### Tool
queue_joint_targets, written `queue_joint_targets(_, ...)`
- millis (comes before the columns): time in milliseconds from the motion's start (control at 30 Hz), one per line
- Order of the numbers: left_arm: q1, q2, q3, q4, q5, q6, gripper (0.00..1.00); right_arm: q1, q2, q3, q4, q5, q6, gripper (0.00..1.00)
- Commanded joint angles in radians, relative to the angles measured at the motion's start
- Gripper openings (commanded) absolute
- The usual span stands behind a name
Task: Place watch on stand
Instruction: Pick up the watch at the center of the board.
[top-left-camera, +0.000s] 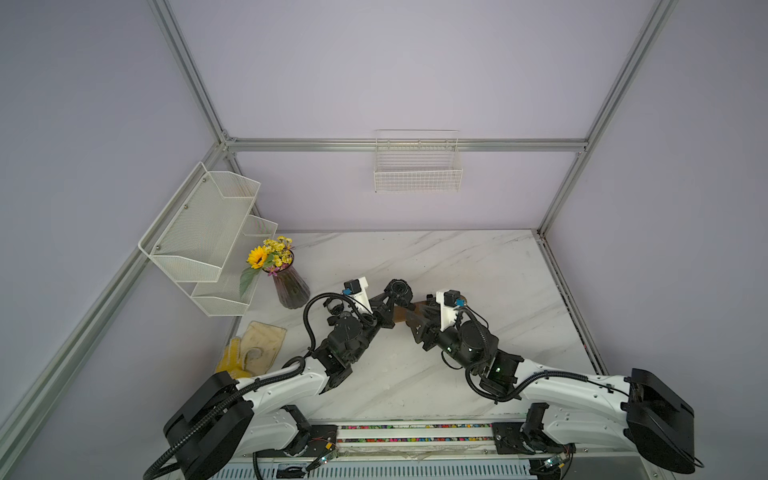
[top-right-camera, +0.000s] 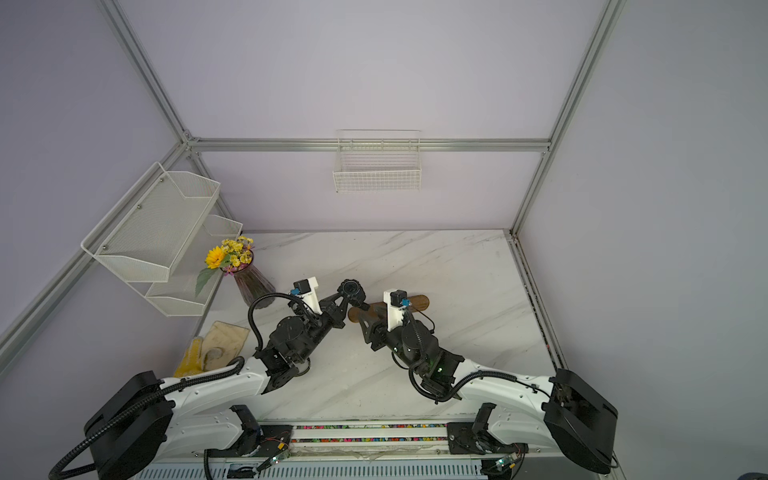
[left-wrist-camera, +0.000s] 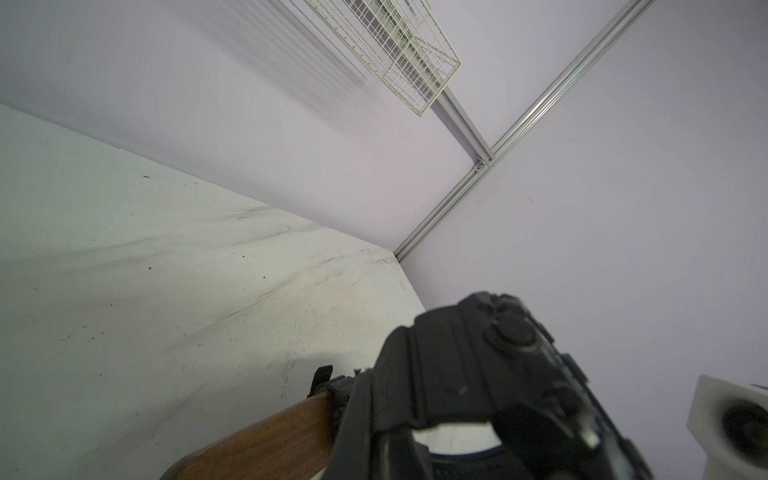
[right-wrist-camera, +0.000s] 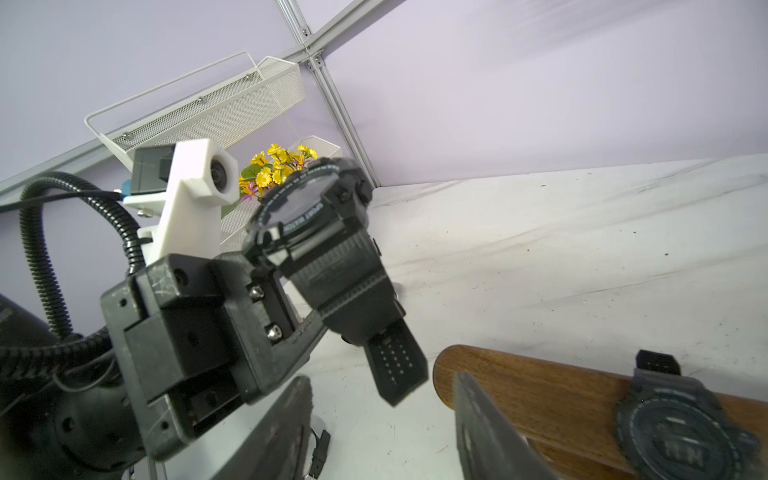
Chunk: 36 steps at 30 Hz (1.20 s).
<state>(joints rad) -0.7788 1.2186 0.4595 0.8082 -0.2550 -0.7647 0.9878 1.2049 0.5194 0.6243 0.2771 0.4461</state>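
- The left gripper is clamping fully shut on the strap of the chunky black digital watch, which is buckled into a loop. It is holding the watch in the air just beside the rounded end of the dark brown wooden stand that is facing the left edge of the white marble-patterned desk
- The right gripper is sitting roughly half open in the air by the watch's hanging strap, with both fingers well clear of the wood, so it is probably not steadying the stand
- A loop arriving off-centre is risking butting the bar end and shoving or tipping the unheld stand
- The loose strap tail is dangling and is risking snagging on the right gripper
- A second dark round watch is sitting on the bar already, and an overlong slide is risking bumping it
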Motion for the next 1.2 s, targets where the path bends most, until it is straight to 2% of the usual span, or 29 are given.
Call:
queue_joint_targets(0,-0.019,0.0,-0.014,0.106,-0.061,-0.06,0.0,0.024,0.039,0.003,0.171,0.062,0.065,0.54)
queue_joint_targets(67,-0.028,0.007,-0.017,0.109,-0.074,-0.075,0.0,0.035,0.058,0.003,0.21,0.089,0.071,0.52)
queue_joint_targets(333,-0.071,0.043,-0.014,0.122,-0.112,-0.135,0.0,0.049,0.114,0.009,0.292,0.198,0.099,0.33)
queue_joint_targets(600,-0.116,0.075,0.009,0.124,-0.136,-0.146,0.0,0.051,0.13,0.011,0.323,0.275,0.118,0.21)
queue_joint_targets(767,-0.134,0.085,0.015,0.123,-0.151,-0.131,0.0,0.05,0.123,0.029,0.27,0.307,0.141,0.01)
queue_joint_targets(900,-0.137,0.082,0.012,0.119,-0.153,-0.106,0.01,0.051,0.085,0.034,0.175,0.342,0.193,0.0)
queue_joint_targets(1000,-0.136,0.078,0.0,0.132,-0.144,-0.066,0.17,0.051,0.047,0.038,0.134,0.341,0.19,0.0)
queue_joint_targets(1067,-0.135,0.072,-0.01,0.151,-0.122,-0.027,0.33,0.045,0.009,0.041,0.093,0.324,0.182,0.0)
queue_joint_targets(1100,-0.135,0.066,-0.018,0.165,-0.097,0.013,0.42,0.037,-0.019,0.043,0.057,0.313,0.18,0.0)
queue_joint_targets(1167,-0.134,0.041,-0.034,0.167,-0.031,0.091,0.52,0.004,-0.082,0.046,-0.019,0.276,0.181,0.0)
